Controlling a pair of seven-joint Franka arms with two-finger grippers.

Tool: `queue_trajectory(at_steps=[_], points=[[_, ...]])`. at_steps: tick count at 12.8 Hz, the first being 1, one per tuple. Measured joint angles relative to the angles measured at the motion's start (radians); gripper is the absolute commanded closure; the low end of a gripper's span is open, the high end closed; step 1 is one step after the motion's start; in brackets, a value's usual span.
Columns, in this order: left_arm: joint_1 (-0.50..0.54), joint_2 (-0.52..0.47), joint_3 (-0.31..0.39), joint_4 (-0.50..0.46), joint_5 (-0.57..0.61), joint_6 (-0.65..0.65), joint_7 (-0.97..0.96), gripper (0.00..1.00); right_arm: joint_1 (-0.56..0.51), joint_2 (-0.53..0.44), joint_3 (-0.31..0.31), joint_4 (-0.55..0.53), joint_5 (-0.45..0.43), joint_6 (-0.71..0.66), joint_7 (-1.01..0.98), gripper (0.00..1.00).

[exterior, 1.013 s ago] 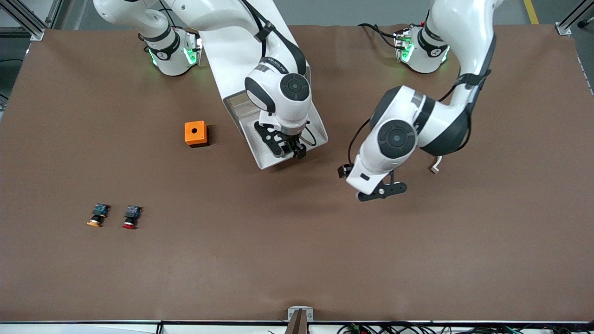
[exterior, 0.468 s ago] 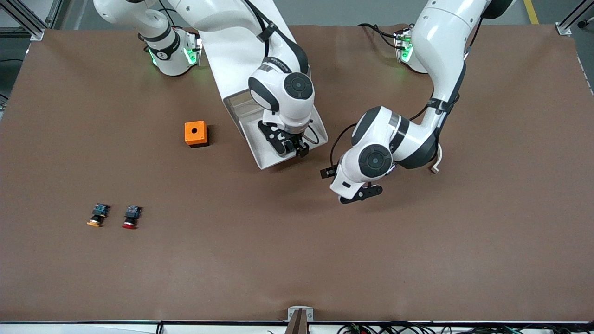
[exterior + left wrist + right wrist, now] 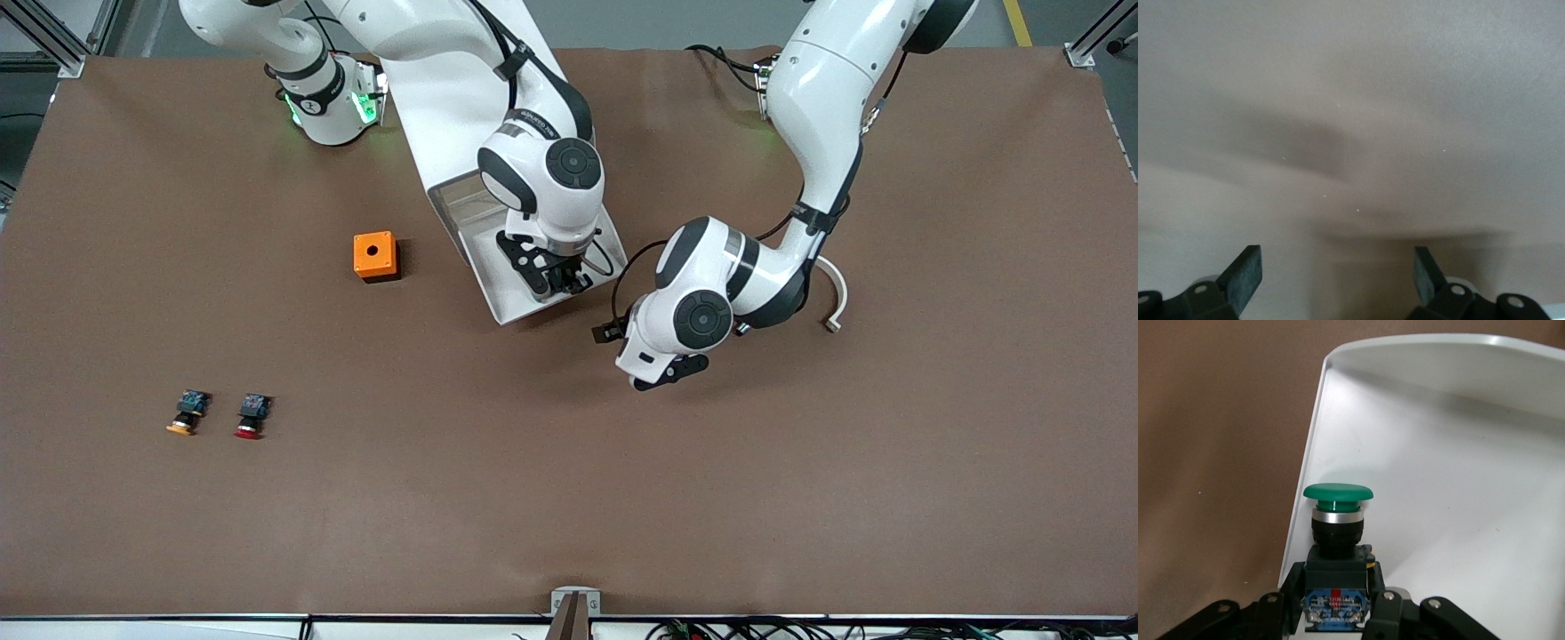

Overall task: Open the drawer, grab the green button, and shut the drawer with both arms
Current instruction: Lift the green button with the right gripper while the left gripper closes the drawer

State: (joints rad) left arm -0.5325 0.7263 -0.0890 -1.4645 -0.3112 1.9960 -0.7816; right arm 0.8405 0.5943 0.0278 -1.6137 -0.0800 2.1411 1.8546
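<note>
- Right tool (image 3: 560,283): over the open drawer (image 3: 511,302), fingers pinched on the blue rear block of the button (image 3: 1338,513); green cap points away from the wrist, over the drawer's white floor just inside its rounded rim.
- Left tool (image 3: 1337,280): fingers spread wide apart with nothing between them, over bare brown bench (image 3: 800,462) just beside the drawer's corner, toward the left arm's end.
- Cabinet (image 3: 444,98): white, largely covered by the right arm; its upper drawers cannot be made out.
- Writing: small dark lettering on the right arm's wrist link and a red-and-white label on the button's rear block, neither readable.
- Orange box (image 3: 374,256): one round hole in its top, beside the drawer toward the right arm's end, apart from it.
- Orange-capped button (image 3: 187,413) and red-capped button (image 3: 252,416): side by side, near each other, nearer the front camera than the box.
- Open room: wide bare bench nearer the front camera and toward the left arm's end.
</note>
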Motion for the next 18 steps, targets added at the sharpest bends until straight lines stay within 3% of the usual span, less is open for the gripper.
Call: queue_trajectory(at_steps=[4,6,9,12,14,18], points=[[-0.019,0.026,0.0,0.0,-0.048,0.005,-0.006,0.0,-0.011,-0.001,-0.006,0.025,0.0,-0.016,-0.047,1.0],[-0.023,0.03,-0.001,0.0,-0.077,0.005,-0.006,0.0,-0.034,-0.011,-0.009,0.062,0.001,-0.089,-0.141,1.0],[-0.038,0.038,-0.001,0.0,-0.141,0.005,-0.027,0.0,-0.118,-0.072,-0.014,0.107,0.025,-0.223,-0.415,1.0],[-0.071,0.047,-0.001,-0.001,-0.154,0.005,-0.099,0.0,-0.274,-0.146,-0.02,0.102,0.04,-0.285,-0.764,1.0],[-0.096,0.05,-0.001,-0.001,-0.154,0.005,-0.17,0.0,-0.392,-0.151,-0.024,0.052,0.042,-0.229,-0.992,1.0],[-0.143,0.051,-0.031,-0.001,-0.178,0.005,-0.283,0.0,-0.587,-0.127,-0.027,-0.095,0.042,0.022,-1.355,1.0]])
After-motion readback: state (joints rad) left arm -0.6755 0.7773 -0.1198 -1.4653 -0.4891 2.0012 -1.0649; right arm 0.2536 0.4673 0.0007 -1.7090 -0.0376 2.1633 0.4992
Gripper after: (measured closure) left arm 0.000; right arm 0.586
